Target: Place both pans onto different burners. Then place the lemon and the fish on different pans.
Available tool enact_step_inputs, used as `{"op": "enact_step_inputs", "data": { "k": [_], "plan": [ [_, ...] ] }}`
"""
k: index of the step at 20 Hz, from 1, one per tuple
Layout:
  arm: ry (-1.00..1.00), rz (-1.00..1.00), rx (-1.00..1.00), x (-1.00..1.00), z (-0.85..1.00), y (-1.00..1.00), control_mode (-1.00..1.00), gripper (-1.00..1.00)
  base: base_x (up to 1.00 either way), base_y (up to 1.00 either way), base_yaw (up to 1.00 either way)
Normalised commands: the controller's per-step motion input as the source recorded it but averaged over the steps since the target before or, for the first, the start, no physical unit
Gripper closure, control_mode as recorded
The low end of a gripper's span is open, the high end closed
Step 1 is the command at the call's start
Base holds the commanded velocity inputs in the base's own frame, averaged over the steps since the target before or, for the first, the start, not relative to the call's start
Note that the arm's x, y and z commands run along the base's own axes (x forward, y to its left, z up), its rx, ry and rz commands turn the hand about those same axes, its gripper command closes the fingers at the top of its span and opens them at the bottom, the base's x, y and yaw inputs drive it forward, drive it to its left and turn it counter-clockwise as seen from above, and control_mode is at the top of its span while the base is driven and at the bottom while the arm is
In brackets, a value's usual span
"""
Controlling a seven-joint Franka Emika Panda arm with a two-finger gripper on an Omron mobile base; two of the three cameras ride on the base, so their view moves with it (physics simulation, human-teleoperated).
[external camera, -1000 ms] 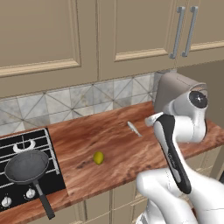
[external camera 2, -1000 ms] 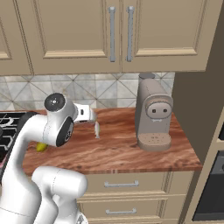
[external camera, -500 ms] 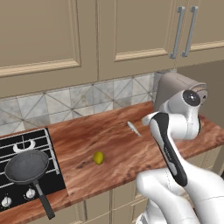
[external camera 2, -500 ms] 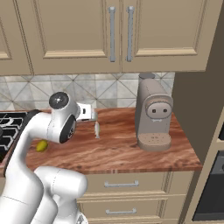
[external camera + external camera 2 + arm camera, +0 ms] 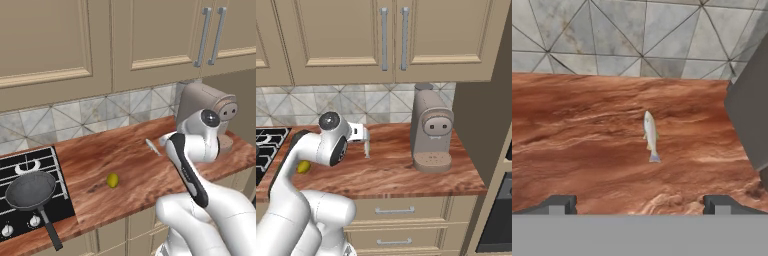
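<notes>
In the hand view my gripper (image 5: 639,204) is open, its two fingertips (image 5: 559,204) wide apart with nothing between them. The fish (image 5: 651,135), small and silvery, lies on the wooden counter ahead of it, apart from the fingers. It also lies at mid counter (image 5: 152,146) and just past my hand (image 5: 367,148). The lemon (image 5: 113,180) rests on the counter left of the arm, and shows in full view. One dark pan (image 5: 31,191) sits on a front burner of the hob (image 5: 60,200), handle toward the counter edge. A bare burner (image 5: 27,167) lies behind it.
A beige coffee machine (image 5: 431,132) stands on the counter to the right of the fish, its grey side (image 5: 752,115) close by in the hand view. A tiled wall (image 5: 612,35) backs the counter, with cabinets (image 5: 150,40) above. Bare wood lies between lemon and fish.
The arm's upper joints have shifted slightly toward the fish. The jaws have stayed open. The pan, lemon and fish lie where they were.
</notes>
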Motion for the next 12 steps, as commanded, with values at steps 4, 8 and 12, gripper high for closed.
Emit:
{"op": "enact_step_inputs", "data": {
  "k": [4, 8, 12],
  "plan": [
    [0.02, 0.00, 0.00, 0.32, -0.17, 0.00, -1.00, -1.00, 0.00, 0.00, 0.00],
    [0.07, -0.02, 0.00, 0.26, -0.13, 0.00, -1.00, -1.00, 0.00, 0.00, 0.00],
    [0.07, -0.01, 0.00, 0.25, -0.12, 0.00, -1.00, -1.00, 0.00, 0.00, 0.00]
  ]
}}
